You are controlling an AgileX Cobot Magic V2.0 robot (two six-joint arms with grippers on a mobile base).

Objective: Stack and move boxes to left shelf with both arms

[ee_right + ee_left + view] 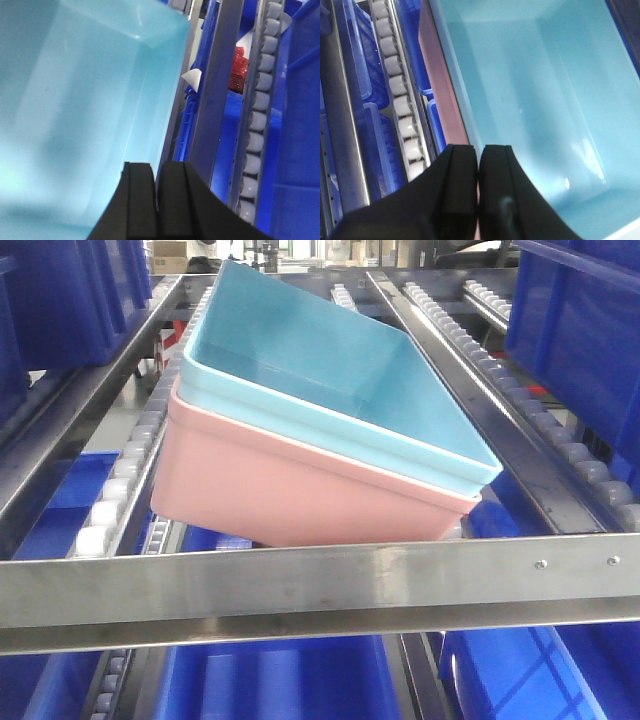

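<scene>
The shelf (300, 585) is one sloping steel lane with roller rails, lying below and beyond both pincers. On it sits the stack: one turquoise bin (330, 370) nested inside one pink bin (290, 490), two boxes in all, tilted and skewed, the pink one's lower edge near the front crossbar.

The left gripper (478, 195) has its jaws pressed close together at the near left side of the stack. The pink wall runs up just ahead of it and a sliver of pink shows in the slit, but it is clear of the rim and holds nothing. The turquoise interior spreads to its right and one roller rail (400, 100) to its left.

The right gripper (156, 200) is likewise closed to a thin slit, with the turquoise wall to its left. Whether it grips anything I cannot tell.

These bins look light, stiff, smooth and likely slippery. The rolled rims on opposite long sides offer the best hold.
</scene>
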